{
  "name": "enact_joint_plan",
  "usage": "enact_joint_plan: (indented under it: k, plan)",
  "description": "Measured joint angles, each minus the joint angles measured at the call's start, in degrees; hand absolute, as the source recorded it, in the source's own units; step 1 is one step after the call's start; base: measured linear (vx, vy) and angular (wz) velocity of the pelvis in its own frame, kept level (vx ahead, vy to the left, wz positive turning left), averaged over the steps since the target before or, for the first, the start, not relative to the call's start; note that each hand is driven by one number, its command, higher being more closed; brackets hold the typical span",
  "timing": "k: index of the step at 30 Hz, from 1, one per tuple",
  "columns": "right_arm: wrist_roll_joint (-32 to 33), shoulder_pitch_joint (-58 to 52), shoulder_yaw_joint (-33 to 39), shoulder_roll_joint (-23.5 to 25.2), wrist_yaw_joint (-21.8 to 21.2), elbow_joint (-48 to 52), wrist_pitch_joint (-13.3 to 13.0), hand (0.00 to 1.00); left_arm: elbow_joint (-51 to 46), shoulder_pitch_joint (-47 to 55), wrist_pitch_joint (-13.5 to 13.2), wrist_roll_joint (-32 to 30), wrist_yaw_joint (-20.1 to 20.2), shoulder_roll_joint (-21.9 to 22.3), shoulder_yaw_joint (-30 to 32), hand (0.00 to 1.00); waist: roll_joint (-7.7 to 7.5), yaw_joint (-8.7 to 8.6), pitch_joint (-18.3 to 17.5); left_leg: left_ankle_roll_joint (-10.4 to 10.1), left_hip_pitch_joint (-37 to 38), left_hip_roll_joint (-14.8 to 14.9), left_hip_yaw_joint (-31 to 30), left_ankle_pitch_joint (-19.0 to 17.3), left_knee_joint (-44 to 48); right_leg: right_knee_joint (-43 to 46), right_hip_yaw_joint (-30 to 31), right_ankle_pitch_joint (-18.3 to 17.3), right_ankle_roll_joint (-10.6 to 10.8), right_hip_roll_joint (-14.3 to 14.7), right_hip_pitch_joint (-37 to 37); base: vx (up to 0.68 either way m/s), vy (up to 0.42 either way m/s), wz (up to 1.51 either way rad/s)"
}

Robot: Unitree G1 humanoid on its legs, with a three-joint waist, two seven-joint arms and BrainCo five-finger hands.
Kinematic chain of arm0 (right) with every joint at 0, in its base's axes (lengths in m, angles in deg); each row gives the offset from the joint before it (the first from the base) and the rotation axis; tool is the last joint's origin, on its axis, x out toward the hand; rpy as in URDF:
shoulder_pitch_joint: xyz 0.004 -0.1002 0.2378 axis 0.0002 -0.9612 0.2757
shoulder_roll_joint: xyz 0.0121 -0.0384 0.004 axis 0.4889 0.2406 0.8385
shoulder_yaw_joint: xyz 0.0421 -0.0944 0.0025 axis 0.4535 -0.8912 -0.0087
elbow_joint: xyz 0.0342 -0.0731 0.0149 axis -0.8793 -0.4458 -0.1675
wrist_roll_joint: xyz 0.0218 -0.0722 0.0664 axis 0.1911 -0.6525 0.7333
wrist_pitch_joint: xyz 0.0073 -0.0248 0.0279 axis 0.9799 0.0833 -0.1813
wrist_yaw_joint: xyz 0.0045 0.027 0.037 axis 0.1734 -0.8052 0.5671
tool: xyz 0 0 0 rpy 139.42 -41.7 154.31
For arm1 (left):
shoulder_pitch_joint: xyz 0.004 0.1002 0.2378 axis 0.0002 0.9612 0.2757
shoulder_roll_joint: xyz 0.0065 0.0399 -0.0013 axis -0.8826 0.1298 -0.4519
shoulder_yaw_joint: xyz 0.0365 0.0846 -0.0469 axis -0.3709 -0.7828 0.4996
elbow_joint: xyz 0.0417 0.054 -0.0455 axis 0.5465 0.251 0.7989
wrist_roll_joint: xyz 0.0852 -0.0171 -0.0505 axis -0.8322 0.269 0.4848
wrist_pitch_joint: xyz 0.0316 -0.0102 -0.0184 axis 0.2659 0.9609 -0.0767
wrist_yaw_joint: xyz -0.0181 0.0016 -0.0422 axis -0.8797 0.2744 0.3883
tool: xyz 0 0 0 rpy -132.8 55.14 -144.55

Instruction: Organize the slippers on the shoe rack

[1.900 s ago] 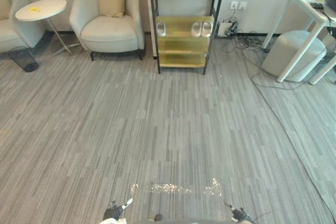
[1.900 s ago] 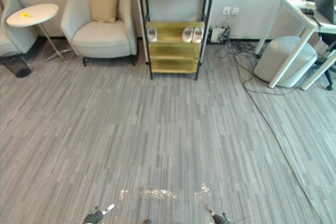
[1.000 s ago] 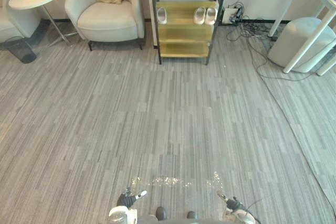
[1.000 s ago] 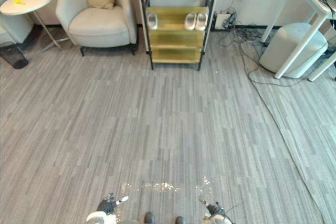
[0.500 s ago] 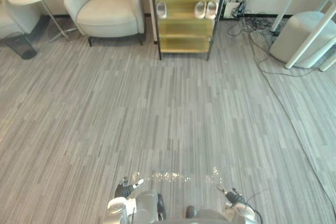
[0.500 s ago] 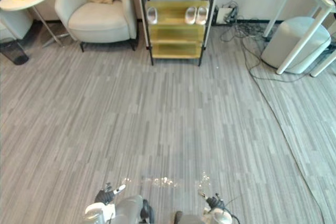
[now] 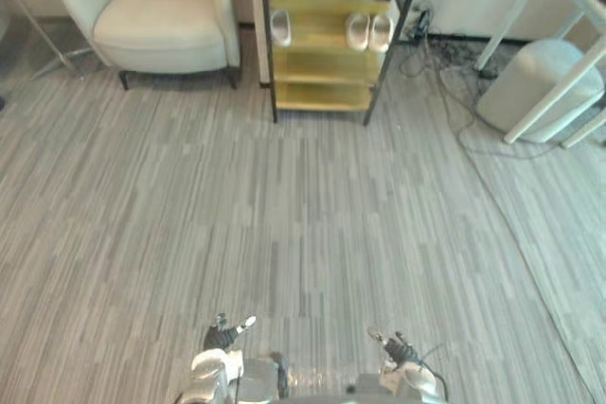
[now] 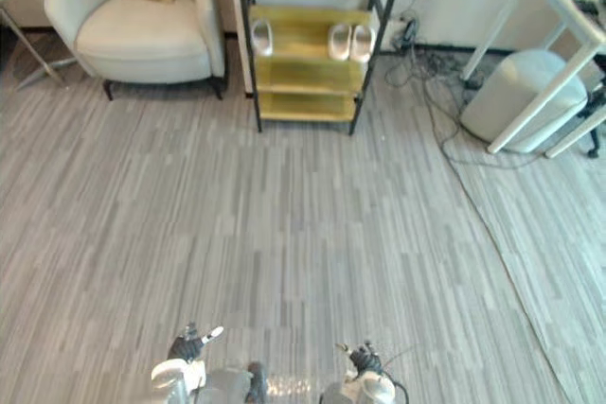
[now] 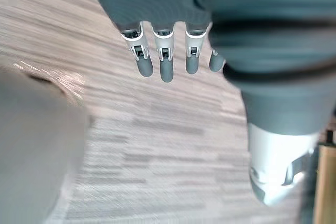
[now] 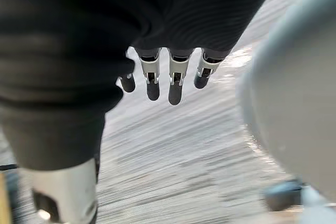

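A black-framed shoe rack [image 7: 328,68] with yellow wooden shelves stands against the far wall. On its middle shelf lie a single pale slipper [image 7: 280,27] at the left and a pair of pale slippers [image 7: 368,32] at the right. My left hand [image 7: 223,337] and right hand [image 7: 396,351] hang low at the near edge, far from the rack. Both hold nothing, and their fingers [image 9: 164,67] [image 10: 175,85] point straight over the bare carpet.
A cream armchair [image 7: 151,21] with a tan cushion stands left of the rack. Cables [image 7: 445,63] trail on the floor at its right by wall sockets. A grey round pouf [image 7: 540,87] sits under a white desk [image 7: 568,7] at the far right. Grey carpet lies between me and the rack.
The camera has tilted down and swung right: the rack's top shelf has left the picture, and the round side table partly so. Both hands stay low and empty.
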Motion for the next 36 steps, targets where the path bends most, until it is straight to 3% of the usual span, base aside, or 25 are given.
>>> enact_joint_plan:
  k: [3,5,6,8,9,12,13,15,16,18,21,23,24,25,26,27,28,29,32,34,35,36]
  plan:
    - [-0.02,0.93,0.34,-0.1,-0.03,0.59,-0.32,0.0,1.14,-0.29,0.02,0.0,0.01,0.64,0.58,0.0,0.31,-1.98,0.11,-0.54,7.73,1.19,-1.25,-0.52,-4.62,-9.0,-11.18,-3.09,-5.24,-1.33,-4.78,0.42,-0.048,0.28]
    - [0.0,1.24,1.51,-0.19,-0.03,0.51,-0.43,0.0,1.47,-0.58,0.06,-0.02,0.0,1.03,0.59,0.0,0.59,-2.45,0.26,-0.55,10.06,2.4,-2.5,-0.52,-6.03,-22.78,-15.23,-2.13,-6.44,-0.53,-6.44,0.49,-0.142,0.47]
    - [-0.06,1.85,1.56,-0.84,0.0,-0.22,-0.29,0.0,2.3,-0.65,0.02,-0.08,0.06,1.12,0.57,0.0,0.46,-2.5,0.33,-0.63,12.07,2.74,-4.12,-0.55,-7.32,-37.2,-14.41,3.45,-7.22,1.32,-6.68,0.47,-0.162,0.58]
    - [-0.14,1.95,1.54,-1.24,-0.01,-1.65,-0.27,0.0,2.27,-0.11,-0.03,-0.07,0.05,1.11,0.77,0.0,0.03,-2.54,0.25,-1.33,14.03,2.39,-5.81,-0.93,-7.88,-45.38,-12.31,9.46,-8.0,2.4,-5.87,0.42,-0.181,0.49]
    - [-0.3,2.5,1.57,-2.46,-0.02,-2.15,-0.31,0.0,3.3,-0.2,0.03,-0.14,-0.06,1.57,1.94,0.0,1.51,-2.85,0.32,-2.83,16.23,3.53,-8.47,-1.74,-7.58,-43.74,-10.96,14.34,-10.4,3.75,-5.22,0.63,-0.279,0.28]
    - [-0.65,3.68,1.7,-3.61,-0.02,-3.16,-0.26,0.0,4.2,0.48,0.03,-0.18,0.07,3.35,3.44,0.0,4.97,-2.86,-0.38,-7.42,14.44,7.0,-11.85,1.54,-0.37,-41.0,-12.15,7.96,-11.67,6.49,-3.64,0.55,-0.247,0.03]
    - [-0.65,3.92,1.84,-3.54,-0.01,-3.65,-0.27,0.0,4.08,0.41,0.03,-0.16,0.1,3.42,4.13,0.0,5.15,-2.84,-0.34,-9.29,12.54,7.63,-12.62,3.09,4.7,-41.6,-12.29,7.07,-12.13,7.39,-2.21,0.62,-0.276,-0.08]
    - [-0.42,3.73,1.25,-3.42,0.01,-3.79,0.05,0.0,3.51,-0.04,0.28,-0.11,0.31,3.75,5.68,0.0,5.46,-2.87,0.18,-12.06,6.49,8.55,-14.55,10.67,21.38,-44.24,-12.13,5.61,-12.28,8.95,2.7,0.47,-0.158,-0.13]
    - [-0.09,3.66,0.78,-3.24,0.1,-3.74,0.09,0.0,2.68,-0.03,0.18,-0.1,0.35,3.79,6.05,0.0,5.41,-2.39,0.87,-12.78,1.45,10.34,-14.25,11.48,33.36,-47.24,-11.45,5.0,-12.78,10.29,7.26,0.41,-0.051,-0.2]
    - [0.02,3.69,0.29,-2.21,0.19,-3.76,0.14,0.0,0.97,-0.02,0.05,-0.02,0.49,3.81,6.36,0.0,5.08,-1.99,1.51,-10.37,-4.5,12.01,-11.53,6.37,41.3,-49.76,-10.67,3.11,-13.06,11.02,12.61,0.38,-0.042,-0.2]
    - [0.1,3.75,-0.63,-1.0,0.37,-3.86,0.43,0.0,-1.19,0.11,-0.21,1.2,0.53,3.77,6.17,0.0,4.51,-1.09,1.56,-6.69,-13.0,11.4,-6.3,1.22,33.63,-53.2,-7.74,1.66,-11.5,10.71,17.96,0.36,0.037,-0.41]
    - [0.07,3.7,-0.63,-0.79,0.49,-3.89,0.62,0.0,-1.68,0.15,-0.25,1.81,0.5,3.72,6.17,0.0,4.58,-0.42,1.52,-5.95,-15.64,8.47,-5.21,2.01,15.86,-54.09,-5.13,-0.07,-9.24,9.09,20.43,0.4,0.194,-0.57]
    - [0.06,3.52,-0.63,-0.85,0.52,-3.9,0.68,0.0,-1.71,0.17,-0.28,1.99,0.49,3.7,6.18,0.0,4.53,-0.25,1.49,-5.91,-16.05,7.36,-5.39,4.26,9.82,-54.27,-4.44,-0.88,-8.18,8.36,21.28,0.53,0.312,-0.53]
    - [0.02,2.82,-0.71,-0.96,0.54,-3.92,0.74,0.0,-1.79,0.61,-0.29,2.11,0.46,3.74,6.24,0.0,4.27,0.46,1.03,-6.36,-15.37,6.28,-5.21,10.17,3.24,-54.31,-2.94,-2.32,-6.49,7.31,22.09,0.45,0.284,-0.58]
    - [-0.01,2.71,-0.81,-0.97,0.57,-4.39,0.81,0.0,-1.67,1.21,-0.35,2.14,0.44,3.29,6.38,0.0,3.98,1.21,0.38,-4.17,-14.14,5.51,-3.49,12.24,2.35,-54.46,-1.14,-3.16,-5.51,6.47,22.88,0.5,0.275,-0.52]
    - [-0.03,2.73,-1.07,-0.41,0.51,-4.68,0.9,0.0,-1.62,1.4,-0.37,2.15,0.39,2.41,6.49,0.0,2.47,1.18,-0.4,-4.26,-14.08,4.47,-2.4,10.98,2.35,-54.51,-0.44,-2.94,-5.64,5.07,23.07,0.53,0.226,-0.41]
    - [-0.07,2.44,-1.28,0.14,0.42,-4.87,0.95,0.0,-1.57,1.41,-0.37,2.17,0.36,1.98,6.99,0.0,1.43,1.29,-0.58,-2.0,-14.4,3.83,-1.4,9.33,4.27,-54.26,0.35,-2.35,-5.89,4.18,22.93,0.63,0.258,-0.18]
    - [-0.09,2.4,-1.19,0.16,0.38,-4.88,0.97,0.0,-1.56,1.38,-0.31,2.18,0.37,1.7,7.22,0.0,0.95,1.53,-0.81,-1.26,-14.21,3.28,-0.88,7.72,5.58,-53.31,0.85,-2.21,-5.61,3.32,23.08,0.51,0.201,-0.13]
    - [-0.16,2.37,-0.61,0.3,0.37,-4.75,0.91,0.0,-0.42,1.43,-0.1,2.27,0.4,1.1,6.28,0.0,0.68,1.6,-0.93,0.83,-9.99,1.71,0.0,5.77,5.28,-42.29,2.45,-0.89,-3.22,1.52,21.03,0.39,0.152,0.0]
    - [-0.19,1.67,-0.69,0.09,0.13,-4.58,0.82,0.0,-0.39,1.44,-0.06,2.25,0.48,0.61,3.03,0.0,0.99,1.45,-0.91,0.19,-5.03,1.14,-0.98,1.85,2.94,-21.47,4.08,2.4,3.11,0.73,13.2,0.42,0.106,0.13]
    - [-0.31,1.54,-0.65,0.06,-0.05,-4.41,0.94,0.0,-0.3,1.09,0.04,2.25,0.73,-0.11,2.12,0.0,0.68,1.3,-0.59,0.22,-2.7,0.44,-1.21,0.61,2.58,-11.93,3.69,1.82,2.43,-0.49,8.83,0.34,0.033,0.12]
    - [-0.5,1.23,-0.53,-0.1,-0.02,-3.55,0.86,0.0,-0.05,1.24,0.24,2.29,0.77,-0.17,2.15,0.0,0.59,0.98,-0.57,0.2,-0.24,0.31,-1.59,-0.53,2.04,-7.47,1.35,0.38,0.23,-1.19,6.26,0.41,0.013,0.13]
